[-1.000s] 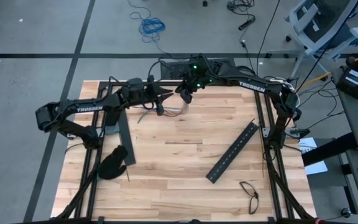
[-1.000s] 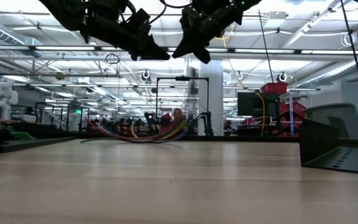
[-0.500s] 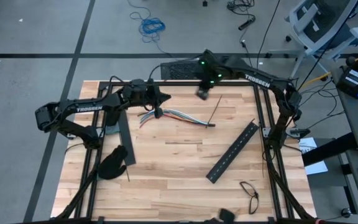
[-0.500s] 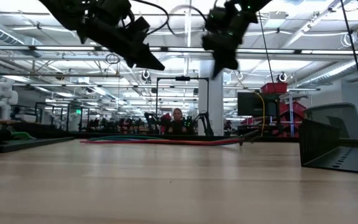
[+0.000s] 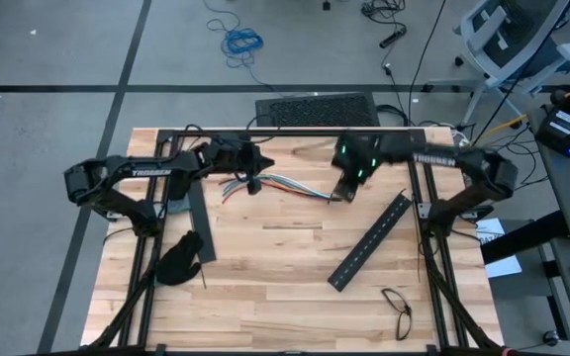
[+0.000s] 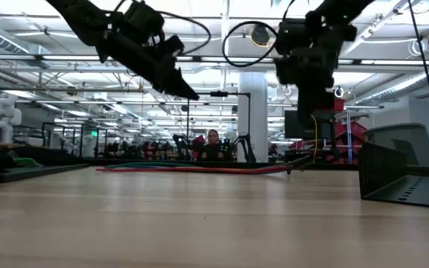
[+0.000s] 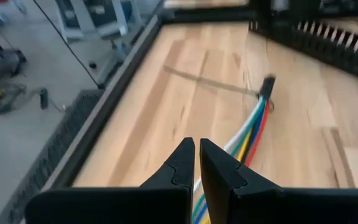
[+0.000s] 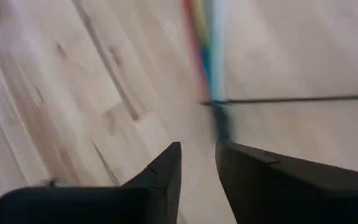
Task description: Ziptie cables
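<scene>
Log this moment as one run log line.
cables: flat on table | left gripper: shut, above them | right gripper: open, at ziptie

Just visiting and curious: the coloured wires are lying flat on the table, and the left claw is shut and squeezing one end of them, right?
Not quite. The left gripper is shut, but on nothing: the low view shows it hanging above the cables, which lie flat on the table.

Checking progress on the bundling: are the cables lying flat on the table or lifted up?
Lying flat. The cables stretch along the table in the high and low views; no gripper holds them.
</scene>
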`<state>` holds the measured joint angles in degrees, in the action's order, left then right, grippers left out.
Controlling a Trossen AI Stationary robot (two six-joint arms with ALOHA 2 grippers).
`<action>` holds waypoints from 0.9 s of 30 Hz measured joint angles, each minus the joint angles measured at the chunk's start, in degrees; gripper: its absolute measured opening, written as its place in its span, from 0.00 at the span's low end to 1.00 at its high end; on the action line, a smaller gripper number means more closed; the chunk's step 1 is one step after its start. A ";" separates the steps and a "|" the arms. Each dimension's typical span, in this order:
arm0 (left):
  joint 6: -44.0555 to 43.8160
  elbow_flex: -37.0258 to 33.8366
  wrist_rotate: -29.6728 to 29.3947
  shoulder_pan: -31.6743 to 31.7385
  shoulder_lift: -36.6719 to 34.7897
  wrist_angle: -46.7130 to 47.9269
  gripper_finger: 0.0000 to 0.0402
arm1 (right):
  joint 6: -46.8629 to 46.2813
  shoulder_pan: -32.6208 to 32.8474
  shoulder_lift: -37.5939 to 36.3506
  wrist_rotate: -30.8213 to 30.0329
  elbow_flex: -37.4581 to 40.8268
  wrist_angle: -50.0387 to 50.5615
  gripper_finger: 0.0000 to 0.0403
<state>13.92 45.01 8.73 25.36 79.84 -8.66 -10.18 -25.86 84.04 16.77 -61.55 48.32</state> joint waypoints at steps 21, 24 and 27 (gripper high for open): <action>3.06 0.00 0.02 -2.52 3.27 -0.71 0.06 | -1.79 7.53 -0.30 -12.59 14.16 -17.72 0.31; 3.06 -0.02 0.02 -2.53 5.72 -2.70 0.06 | -0.82 7.03 -0.30 -12.39 14.73 -18.17 0.31; 3.03 -0.02 0.04 -2.64 7.42 -5.08 0.06 | 0.19 6.72 -0.28 -12.35 15.24 -20.19 0.31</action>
<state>16.95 44.99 8.78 22.72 87.26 -13.73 -9.99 -19.14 83.77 4.43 -46.31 28.13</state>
